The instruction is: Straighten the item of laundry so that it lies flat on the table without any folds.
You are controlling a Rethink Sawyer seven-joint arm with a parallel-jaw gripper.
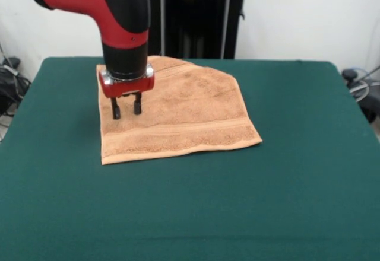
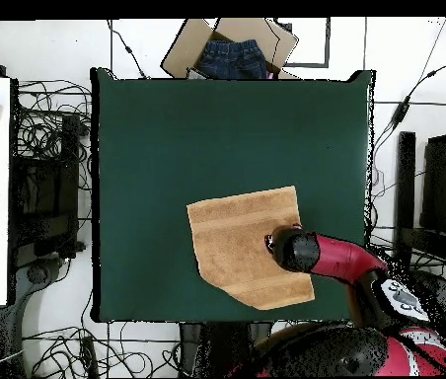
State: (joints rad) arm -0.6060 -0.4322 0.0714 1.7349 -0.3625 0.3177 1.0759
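Note:
The orange-tan terry towel point(image 1: 178, 113) lies on the dark green table point(image 1: 285, 172), toward the robot's side. A woven band stripe runs near its front edge. Its far right corner looks cut off on a slant, as if folded under. It also shows in the overhead view point(image 2: 237, 242), with one slanted corner near the table's bottom edge. My gripper point(image 1: 126, 111) hangs over the towel's left part, its two black fingers a little apart and empty, tips just above or touching the cloth. In the overhead view the gripper point(image 2: 272, 240) is at the towel's right edge, fingers hidden by the arm.
The table point(image 2: 168, 128) is much bigger than the towel. A cardboard box with blue jeans point(image 2: 231, 54) sits beyond the table's top edge in the overhead view. Cables lie on the floor around the table. The black pedestal point(image 1: 196, 18) stands behind the table.

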